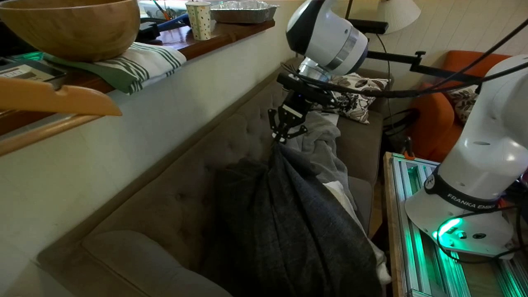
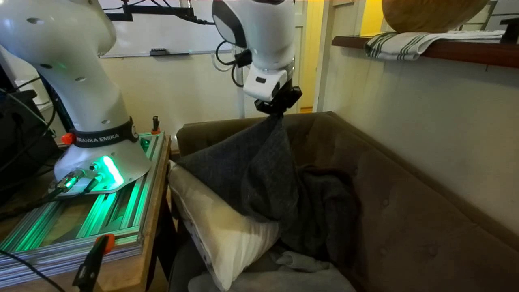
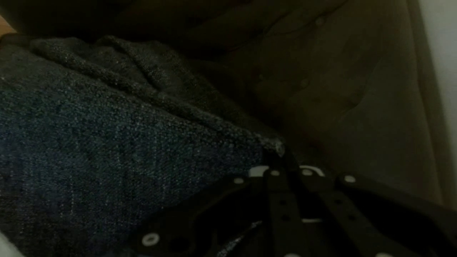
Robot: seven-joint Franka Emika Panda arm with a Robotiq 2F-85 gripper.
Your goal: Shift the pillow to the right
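1. Pinched a raised peak of the dark grey blanket (image 1: pixel 288 222) in the gripper (image 1: pixel 279 138), with both jaws pressed together on the fabric, above the tufted sofa (image 1: pixel 165 218).
2. Hung from that pinch like a tent in both exterior views, in long folds down toward the sofa.
3. Narrowed to a point at the jaws in the dark wrist view, with coarse weave across much of the left side.
4. Showed the off-white pillow (image 2: pixel 227 219) tilted on the sofa in an exterior view, on the side near the robot's table (image 2: pixel 125 271), with its upper edge under the blanket.
5. Revealed only pale strips of the pillow (image 1: pixel 342 196) in an exterior view, past the blanket's edge.
6. Had light grey cloth (image 2: pixel 300 271) rumpled on the sofa, just beside the pillow.
7. Included a leaf-print cushion (image 1: pixel 359 106) farther along the sofa, well apart from the pillow.
8. Stood the white robot arm (image 1: pixel 480 156) on the table, lit green at the base.
9. Carried a wooden bowl (image 1: pixel 74 29) on a green-striped towel (image 1: pixel 154 60), plus a dotted paper cup (image 1: pixel 199 20) and a foil tray (image 1: pixel 243 14), on the wooden ledge (image 1: pixel 231 37) above the sofa's back.
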